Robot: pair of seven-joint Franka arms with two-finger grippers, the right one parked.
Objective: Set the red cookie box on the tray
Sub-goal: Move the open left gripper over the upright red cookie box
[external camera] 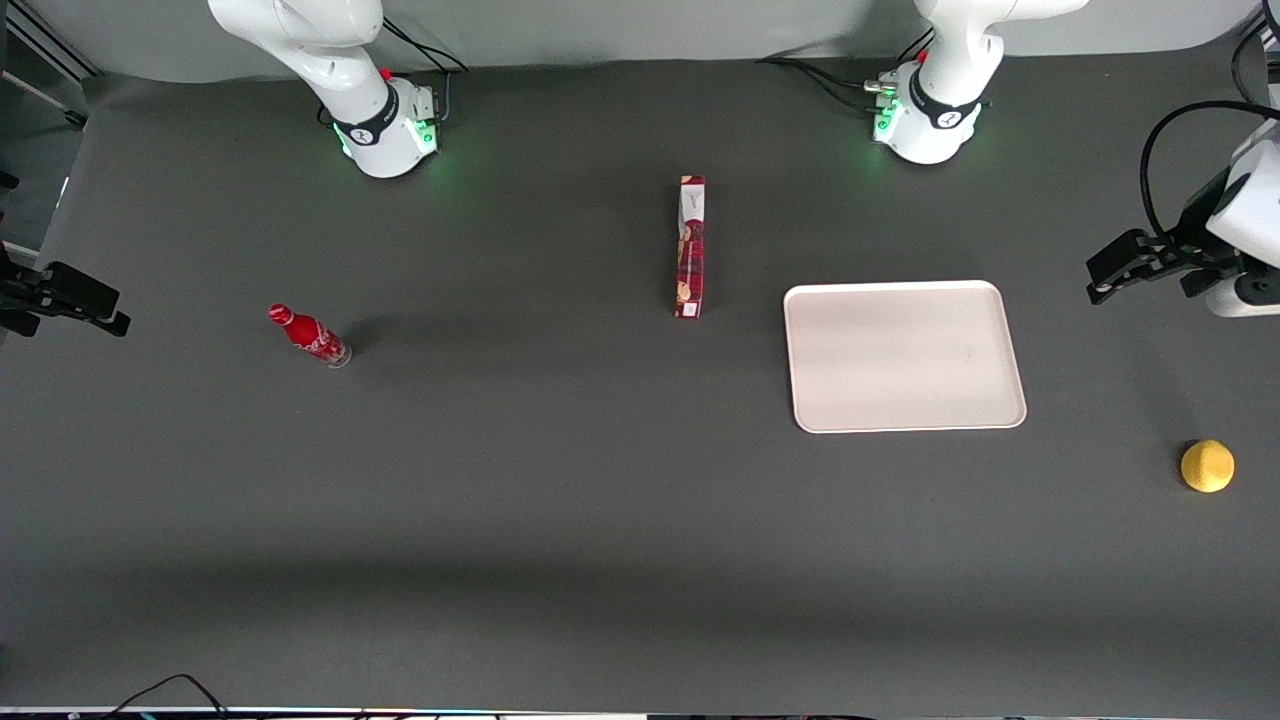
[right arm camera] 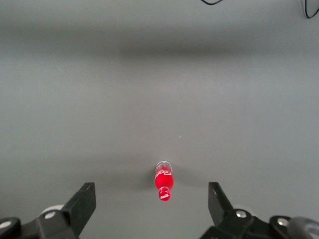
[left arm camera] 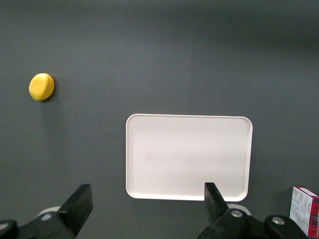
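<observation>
The red cookie box (external camera: 690, 247) is a long slim dark-red tartan carton. It lies on its narrow side on the dark table, beside the tray toward the parked arm's end and a little farther from the front camera. One end of it shows in the left wrist view (left arm camera: 304, 211). The tray (external camera: 905, 355) is flat, pale cream and bare; it also shows in the left wrist view (left arm camera: 188, 155). My left gripper (external camera: 1096, 280) is open and empty, held above the table at the working arm's end, apart from the tray and the box. In the left wrist view the whole tray lies ahead of the gripper's open fingers.
A yellow round object (external camera: 1207, 466) lies at the working arm's end, nearer the front camera than the gripper, and shows in the left wrist view (left arm camera: 41, 86). A small red bottle (external camera: 310, 336) lies toward the parked arm's end. Both arm bases stand at the table's back edge.
</observation>
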